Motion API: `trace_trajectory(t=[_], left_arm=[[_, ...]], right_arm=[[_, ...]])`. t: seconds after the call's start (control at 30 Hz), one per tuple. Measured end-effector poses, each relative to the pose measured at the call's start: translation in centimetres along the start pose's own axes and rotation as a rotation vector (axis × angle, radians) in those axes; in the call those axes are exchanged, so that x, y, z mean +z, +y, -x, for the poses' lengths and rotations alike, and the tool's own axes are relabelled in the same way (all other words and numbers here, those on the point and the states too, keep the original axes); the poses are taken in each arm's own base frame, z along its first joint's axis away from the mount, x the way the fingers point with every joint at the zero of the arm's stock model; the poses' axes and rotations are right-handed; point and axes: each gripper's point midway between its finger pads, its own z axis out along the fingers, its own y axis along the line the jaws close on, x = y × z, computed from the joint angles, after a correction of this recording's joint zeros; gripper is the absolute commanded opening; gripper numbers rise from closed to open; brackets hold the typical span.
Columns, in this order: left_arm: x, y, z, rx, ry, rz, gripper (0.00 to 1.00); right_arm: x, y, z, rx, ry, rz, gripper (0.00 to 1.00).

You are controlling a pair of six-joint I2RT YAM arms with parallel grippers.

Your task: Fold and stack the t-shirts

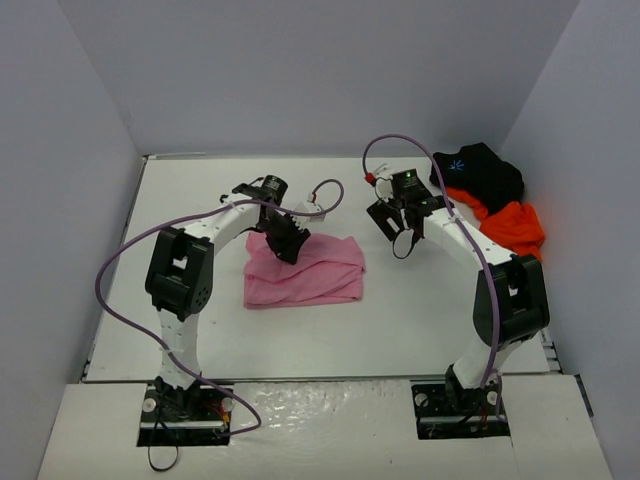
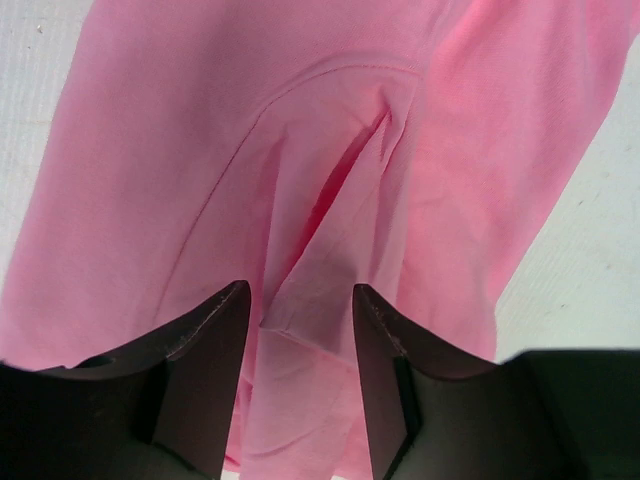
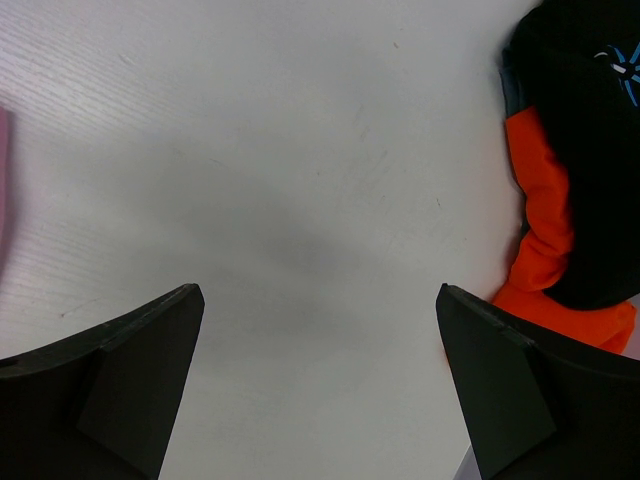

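Note:
The pink t-shirt (image 1: 318, 275) lies folded into a rough rectangle at the table's middle left. My left gripper (image 1: 288, 243) is low over its upper left part. In the left wrist view the gripper (image 2: 300, 290) is partly open, its fingers astride a raised fold of the pink cloth (image 2: 330, 270). My right gripper (image 1: 405, 240) is wide open and empty above bare table (image 3: 320, 288). The black t-shirt (image 1: 480, 172) with the light-blue starburst lies crumpled at the far right, partly on the orange t-shirt (image 1: 512, 226). Both show at the right edge of the right wrist view, the black one (image 3: 585, 150) and the orange one (image 3: 545, 190).
White walls close in the table (image 1: 400, 320) on the left, back and right. The black and orange pile sits against the right wall. A sliver of pink cloth (image 3: 3, 180) shows at the left edge of the right wrist view.

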Motion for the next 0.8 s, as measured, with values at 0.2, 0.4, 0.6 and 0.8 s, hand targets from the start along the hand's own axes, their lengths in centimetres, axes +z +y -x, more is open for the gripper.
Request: trace_trajectory(t=[0.2,0.4,0.6,0.8], left_arm=[[0.1,-0.2,0.0,0.007,0.001,-0.007,0.07],[0.1,-0.3,0.1,0.009,0.002,-0.007,0.00],[-0.3,-0.4,0.2,0.016,0.000,0.002,0.00],[-1.9,-0.4,0.7,0.032,-0.003,0.042,0.00]], right_arm=[[0.0,0.0,0.1,0.001,-0.004,-0.001,1.00],[0.1,0.0,0.1,0.001,-0.005,-0.002,1.00],[0.2,0.2,-0.1,0.000,-0.004,0.005,1.00],[0.2,1.2,0.2,-0.004,-0.026,0.059,1.00]])
